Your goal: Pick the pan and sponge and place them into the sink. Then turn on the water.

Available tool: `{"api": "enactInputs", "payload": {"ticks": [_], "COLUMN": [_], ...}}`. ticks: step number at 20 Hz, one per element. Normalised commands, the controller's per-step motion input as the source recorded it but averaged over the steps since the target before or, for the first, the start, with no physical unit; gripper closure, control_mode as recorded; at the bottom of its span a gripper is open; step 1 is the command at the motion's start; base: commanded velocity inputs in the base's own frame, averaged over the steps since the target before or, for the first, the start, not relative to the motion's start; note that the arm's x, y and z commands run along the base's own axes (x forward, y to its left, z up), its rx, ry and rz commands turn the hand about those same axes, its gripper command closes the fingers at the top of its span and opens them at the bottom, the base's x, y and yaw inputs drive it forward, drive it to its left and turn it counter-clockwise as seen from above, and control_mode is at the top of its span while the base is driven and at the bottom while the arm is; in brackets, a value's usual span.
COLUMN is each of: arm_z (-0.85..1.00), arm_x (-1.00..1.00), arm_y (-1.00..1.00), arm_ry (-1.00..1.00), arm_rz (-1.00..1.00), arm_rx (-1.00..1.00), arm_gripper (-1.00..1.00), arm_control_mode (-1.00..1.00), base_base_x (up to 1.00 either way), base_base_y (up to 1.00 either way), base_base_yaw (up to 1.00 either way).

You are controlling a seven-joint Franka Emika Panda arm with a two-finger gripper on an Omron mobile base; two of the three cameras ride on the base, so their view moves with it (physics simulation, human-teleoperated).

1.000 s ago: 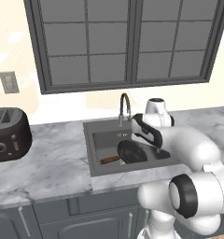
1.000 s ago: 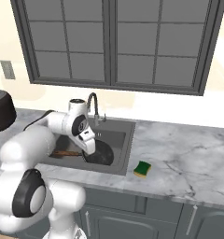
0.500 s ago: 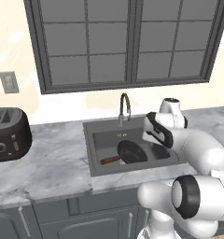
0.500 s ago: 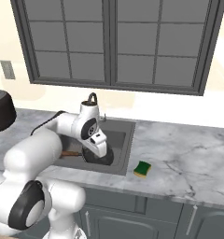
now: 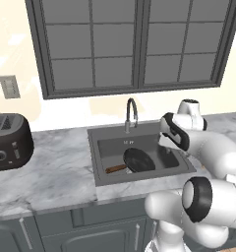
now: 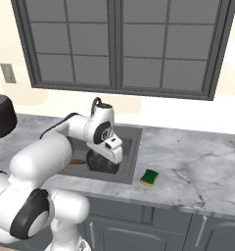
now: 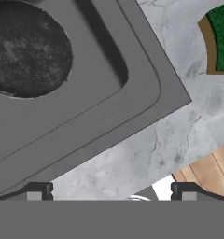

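The pan (image 5: 138,160) lies flat in the sink (image 5: 101,160), its brown handle pointing toward the left wall of the basin. The gripper (image 7: 113,190) hangs above the sink's front right corner, fingers spread wide, holding nothing at all. From the hand view, the pan (image 7: 27,51) sits well off to one side of those open tips, and beneath them there's only the sink rim (image 7: 146,93) and marble counter (image 7: 146,154). The sponge (image 6: 149,177) rests on the counter just beside the sink's right edge, near the front, green side up; from the hand view it (image 7: 220,39) peeks in at the far corner, apart from the fingers. The faucet (image 5: 131,114) stands at the rear of the basin.
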Motion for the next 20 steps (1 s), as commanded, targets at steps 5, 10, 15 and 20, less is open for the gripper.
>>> {"api": "enactInputs", "payload": {"ticks": [5, 10, 15, 20], "arm_z": [0.13, 0.09, 0.01, 0.0], "arm_x": [-0.01, 0.0, 0.0, 0.0], "arm_y": [-0.37, -0.37, -0.36, -0.34], "arm_ry": [0.06, 0.06, 0.07, 0.06], "arm_rz": [0.06, 0.07, 0.07, 0.07], "arm_rx": [-0.01, -0.01, -0.01, -0.01], "arm_gripper": [-1.0, -1.0, -1.0, -1.0], "arm_control_mode": [-1.0, -1.0, -1.0, -1.0], "base_base_x": [0.0, 0.0, 0.0, 0.0], "base_base_y": [0.0, 0.0, 0.0, 0.0], "base_base_yaw": [0.0, 0.0, 0.0, 0.0]}}
